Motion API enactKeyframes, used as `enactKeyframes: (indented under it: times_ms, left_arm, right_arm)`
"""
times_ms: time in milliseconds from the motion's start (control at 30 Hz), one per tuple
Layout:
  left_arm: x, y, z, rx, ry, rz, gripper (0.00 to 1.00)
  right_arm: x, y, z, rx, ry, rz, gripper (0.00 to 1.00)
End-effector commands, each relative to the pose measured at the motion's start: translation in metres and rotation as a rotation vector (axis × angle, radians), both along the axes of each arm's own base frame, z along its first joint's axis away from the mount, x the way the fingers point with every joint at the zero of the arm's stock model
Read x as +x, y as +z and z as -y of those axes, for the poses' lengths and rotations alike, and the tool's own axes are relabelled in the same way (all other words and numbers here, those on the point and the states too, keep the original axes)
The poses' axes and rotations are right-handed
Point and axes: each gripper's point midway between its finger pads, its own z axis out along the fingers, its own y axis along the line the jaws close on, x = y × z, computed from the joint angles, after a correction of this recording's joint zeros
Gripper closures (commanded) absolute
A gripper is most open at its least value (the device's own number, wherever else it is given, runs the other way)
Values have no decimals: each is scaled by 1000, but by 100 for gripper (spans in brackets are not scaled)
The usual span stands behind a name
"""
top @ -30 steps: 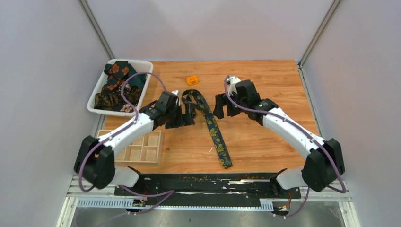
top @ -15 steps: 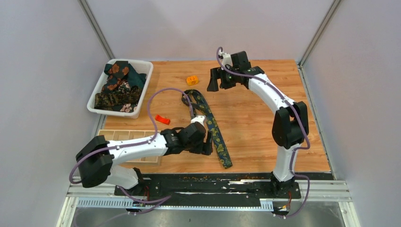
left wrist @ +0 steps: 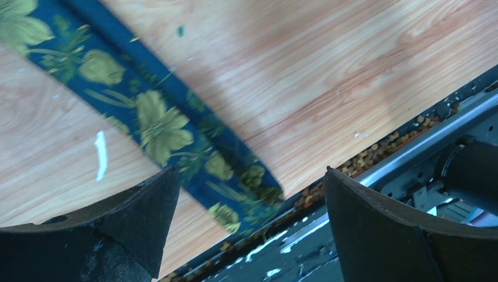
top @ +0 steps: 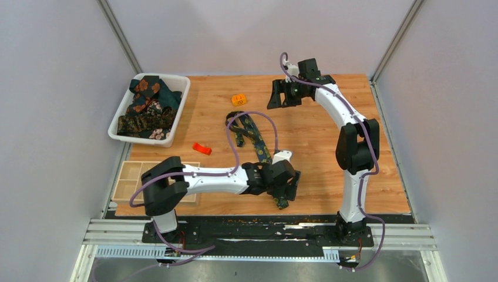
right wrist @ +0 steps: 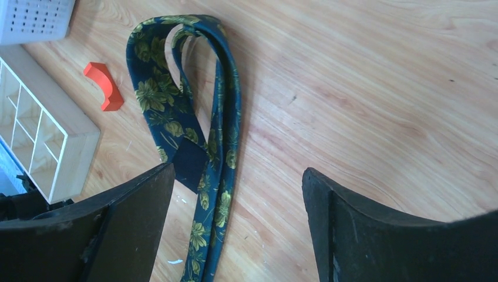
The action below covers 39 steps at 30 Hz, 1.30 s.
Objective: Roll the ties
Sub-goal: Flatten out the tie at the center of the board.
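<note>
Left pincer [left wrist: 249,176], released, hovers over lower-centre tip of long navy floral fabric tie [left wrist: 158,117], likely to begin rolling; right pincer [top: 286,94] also released.

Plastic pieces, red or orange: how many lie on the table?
2: orange piece just beyond the tie, red piece left of it. More could lie hidden.

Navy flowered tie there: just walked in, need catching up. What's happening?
The long navy fabric tie with yellow-green flowers lies unrolled on the wooden table, doubled over at its far end. The left gripper hangs open over its near tip, gripping nothing. The right gripper is open and empty above the table's far side. More dark floral ties sit in the white plastic bin.
</note>
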Motion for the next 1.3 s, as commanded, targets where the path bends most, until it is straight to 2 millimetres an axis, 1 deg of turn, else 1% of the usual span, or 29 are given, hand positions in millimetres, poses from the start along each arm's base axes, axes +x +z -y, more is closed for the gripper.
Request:
enactKeyframes:
  times_ms: [0,67,133,167,200,233,267,333,367,400,467,533,600,667,700,800,900,967,1033,1133,1167,1200,1267]
  left_arm:
    - [4,-13,12,82,49,-4,4]
    - [-1,-29,10,129,44,-29,8]
    - [-5,-39,9,164,38,-37,12]
    - [-8,-43,9,175,33,-39,16]
    - [-9,-47,8,186,31,-41,23]
    - [-10,-50,5,197,31,-41,33]
    - [-12,-53,1,208,32,-42,43]
    - [-14,-57,-13,231,40,-32,59]
    - [-16,-57,-22,239,46,-29,63]
    - [-18,-58,-31,246,53,-29,65]
    - [-22,-58,-49,254,57,-26,66]
    - [-27,-58,-66,266,53,-28,66]
    - [-35,-63,-85,287,51,-33,66]
    - [-39,-60,-92,270,43,-30,65]
    - [-42,-63,-97,276,42,-31,65]
    - [-47,-69,-103,272,42,-39,65]
    - [-51,-73,-103,274,42,-43,65]
    - [-54,-73,-99,267,40,-39,64]
    - [-56,-73,-96,262,40,-35,64]
    - [-57,-72,-93,253,39,-29,64]
    - [-58,-73,-92,251,36,-28,64]
    - [-58,-72,-92,250,33,-26,64]
    - [-59,-71,-93,248,29,-20,64]
  right_arm:
    - [13,24,12,55,-26,47,19]
    - [15,21,15,60,-33,39,19]
    - [15,20,14,71,-29,34,19]
    - [16,20,13,82,-25,30,19]
    - [14,21,8,106,-7,24,20]
    - [13,23,4,130,5,15,20]
    - [11,24,0,151,21,7,20]
    - [7,25,-11,174,46,-2,20]
    - [4,23,-16,173,55,-5,20]
    - [0,22,-26,168,71,-5,20]
    - [-7,17,-44,156,93,-15,20]
    - [-17,12,-67,146,120,-26,20]
    - [-25,5,-92,141,124,-44,20]
    - [-31,-2,-116,143,115,-66,20]
    - [-34,-6,-126,149,109,-80,20]
    - [-44,-18,-158,174,133,-113,20]
    - [-51,-26,-182,160,158,-114,19]
    - [-52,-37,-191,139,158,-117,19]
    - [-50,-50,-193,98,138,-116,18]
    - [-45,-72,-186,8,91,-111,18]
    - [-46,-79,-184,-20,86,-114,18]
    - [-46,-84,-182,-43,82,-115,18]
    - [-47,-86,-178,-73,80,-108,19]
